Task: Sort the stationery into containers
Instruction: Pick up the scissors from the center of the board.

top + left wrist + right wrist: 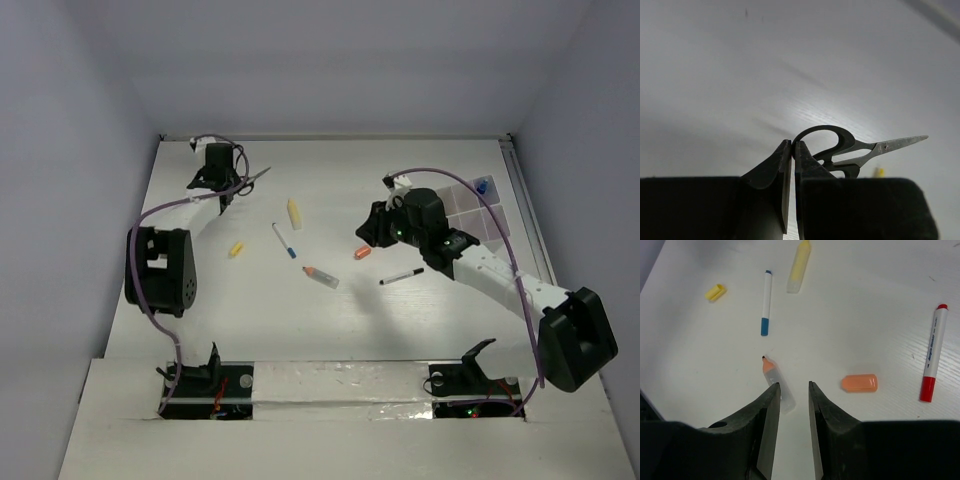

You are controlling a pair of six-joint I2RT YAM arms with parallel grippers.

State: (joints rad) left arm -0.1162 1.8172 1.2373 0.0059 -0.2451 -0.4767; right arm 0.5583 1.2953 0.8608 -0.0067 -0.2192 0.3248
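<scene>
Nearest, in the right wrist view, the right pincer (792, 402) is held narrowly parted and empty high over the table, to one side of the orange-tipped crayon (774, 377) at lower centre, seemingly waiting to take the scissors. Farther, at the top view's upper left, the scissors (890, 145) are pinched by a handle loop in the closed left pincer (222, 185), likely for carrying. The white box (497, 215), upper right, is shown by the top view alone; the pinch, also by the left wrist view.

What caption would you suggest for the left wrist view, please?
Left gripper with jaws shut on the black-handled scissors, blades pointing right.
</scene>
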